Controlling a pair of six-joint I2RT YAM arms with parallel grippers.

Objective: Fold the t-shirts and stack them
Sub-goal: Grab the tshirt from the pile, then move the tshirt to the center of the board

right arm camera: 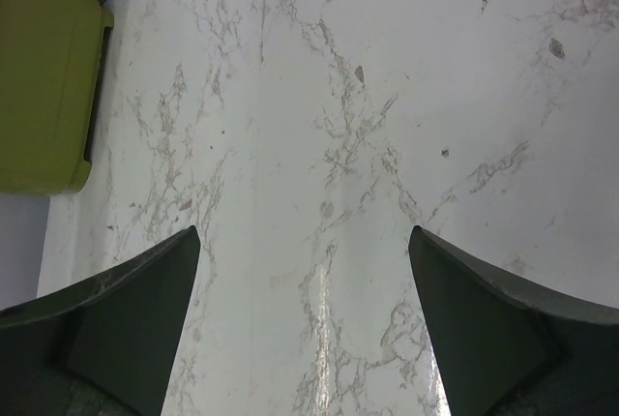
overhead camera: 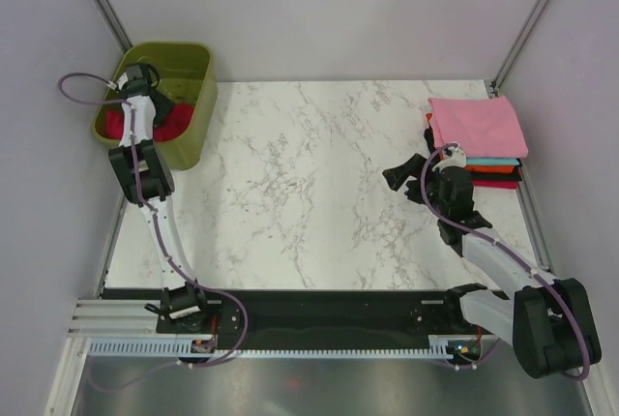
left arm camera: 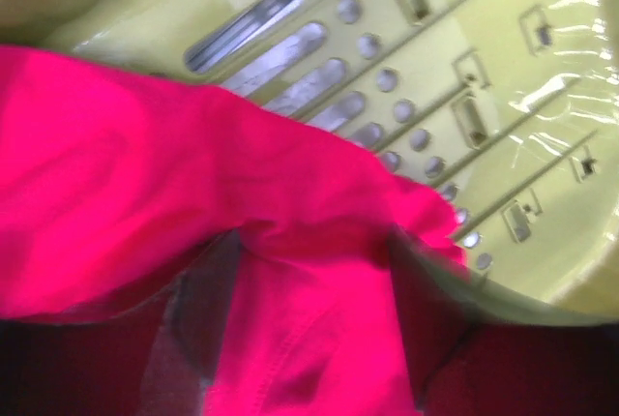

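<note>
Crimson t-shirt (left arm camera: 145,193): bright crimson cloth, loose and rumpled, not folded, with a stitched hem line showing near the bottom of the left wrist view.
Where it lies: inside the olive-green basket (overhead camera: 198,60), at the far left corner of the worktop (overhead camera: 309,174). From above it shows as a red heap on the basket floor.
Basket: plastic, with rounded corners. Its floor has rows of slots and round holes.
Folded stack: at the far right edge of the worktop. The pink t-shirt (overhead camera: 477,126) lies flat and square on top. Under it, strips of a teal t-shirt (overhead camera: 490,160), an orange t-shirt, a black t-shirt (overhead camera: 484,172) and a red t-shirt (overhead camera: 495,183) show at the near edge.
Count of t-shirts: one loose in the basket. Five coloured layers can be counted in the stack, and whether more lie between them cannot be told.
Count of other things: one basket, two arms.
Left end effector (overhead camera: 158,106): down inside the basket and right against the crimson cloth. The wrist view is blurred, but the fingers are partly open; whether they grip the cloth cannot be told.
Right end effector (right arm camera: 305,329): fingers spread wide and holding nothing, over bare worktop just left of the stack.
</note>
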